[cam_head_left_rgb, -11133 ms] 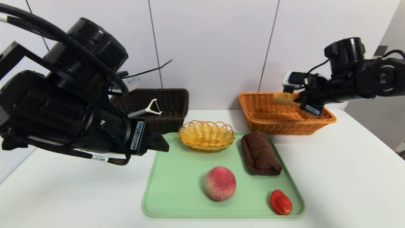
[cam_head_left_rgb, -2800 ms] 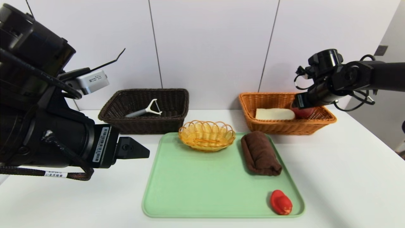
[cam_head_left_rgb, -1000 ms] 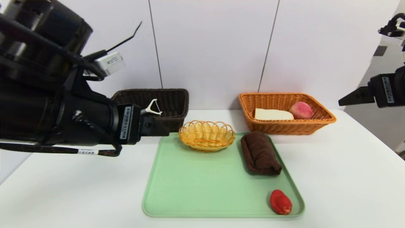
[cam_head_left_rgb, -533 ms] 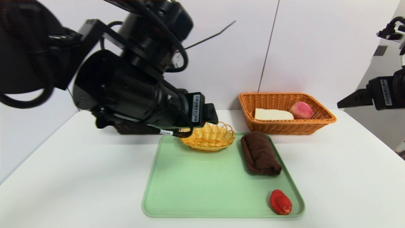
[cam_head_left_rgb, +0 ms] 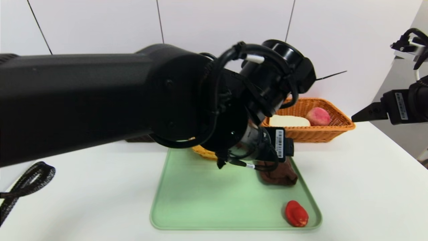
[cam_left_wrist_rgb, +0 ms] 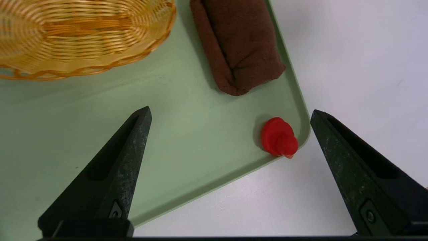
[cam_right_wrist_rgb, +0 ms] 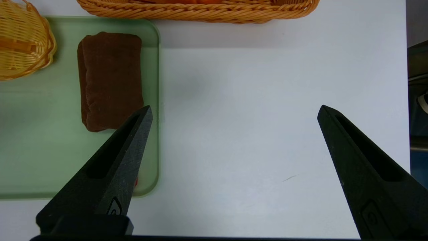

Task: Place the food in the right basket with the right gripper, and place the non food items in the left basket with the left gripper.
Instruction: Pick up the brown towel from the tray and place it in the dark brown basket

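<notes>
Brown cloth (cam_head_left_rgb: pixel 281 176), head view: on the right part of the green tray (cam_head_left_rgb: pixel 200 201), partly hidden by the left hand (cam_head_left_rgb: pixel 290 147).
Left hand, head view: above the tray's right edge, over the cloth.
Right hand (cam_head_left_rgb: pixel 353 119), head view: raised, well to the right of the tray.
Red item (cam_head_left_rgb: pixel 296 214), head view: on the tray, in its near right corner.
Orange basket (cam_head_left_rgb: pixel 311 135), head view: beyond the tray, to its right, with a peach (cam_head_left_rgb: pixel 318 116) and a pale block (cam_head_left_rgb: pixel 289 121) side by side in it.
Yellow basket (cam_head_left_rgb: pixel 205 153), head view: at the tray's far side, mostly behind the left arm.
Left hand, left wrist view: wide open, holding nothing; the cloth and red item lie apart from its fingers, on the tray.
Right hand, right wrist view: wide open, holding nothing; one finger overlaps the cloth's corner in sight, contact unclear.
</notes>
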Controlling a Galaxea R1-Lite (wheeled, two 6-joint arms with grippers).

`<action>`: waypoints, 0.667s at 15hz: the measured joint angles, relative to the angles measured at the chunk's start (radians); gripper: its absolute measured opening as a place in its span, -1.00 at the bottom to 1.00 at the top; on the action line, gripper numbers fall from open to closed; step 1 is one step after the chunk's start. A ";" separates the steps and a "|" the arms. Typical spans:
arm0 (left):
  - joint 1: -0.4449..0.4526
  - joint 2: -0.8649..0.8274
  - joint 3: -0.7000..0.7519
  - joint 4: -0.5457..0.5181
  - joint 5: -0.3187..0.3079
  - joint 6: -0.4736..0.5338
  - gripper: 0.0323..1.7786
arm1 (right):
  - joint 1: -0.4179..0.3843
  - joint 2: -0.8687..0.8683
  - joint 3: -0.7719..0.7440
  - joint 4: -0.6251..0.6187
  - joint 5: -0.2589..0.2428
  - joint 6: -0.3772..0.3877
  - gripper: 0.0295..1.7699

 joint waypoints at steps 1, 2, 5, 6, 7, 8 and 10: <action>-0.016 0.020 -0.003 -0.024 0.000 0.005 0.90 | 0.000 -0.002 0.006 0.000 0.001 0.000 0.92; -0.027 0.038 -0.003 -0.039 0.001 0.015 0.90 | 0.000 -0.006 0.013 0.000 0.001 0.002 0.92; -0.049 0.089 -0.004 -0.098 0.002 0.037 0.90 | 0.004 -0.016 0.023 0.000 0.001 0.008 0.92; -0.056 0.104 -0.004 -0.117 0.003 0.050 0.90 | 0.005 -0.019 0.030 -0.001 0.001 0.009 0.92; -0.064 0.120 -0.004 -0.138 0.006 0.066 0.90 | 0.006 -0.022 0.039 -0.001 0.001 0.014 0.92; -0.069 0.134 -0.004 -0.158 0.017 0.080 0.90 | 0.006 -0.026 0.046 -0.001 0.001 0.018 0.92; -0.074 0.164 -0.004 -0.199 0.054 0.112 0.90 | 0.006 -0.038 0.065 -0.001 0.000 0.021 0.92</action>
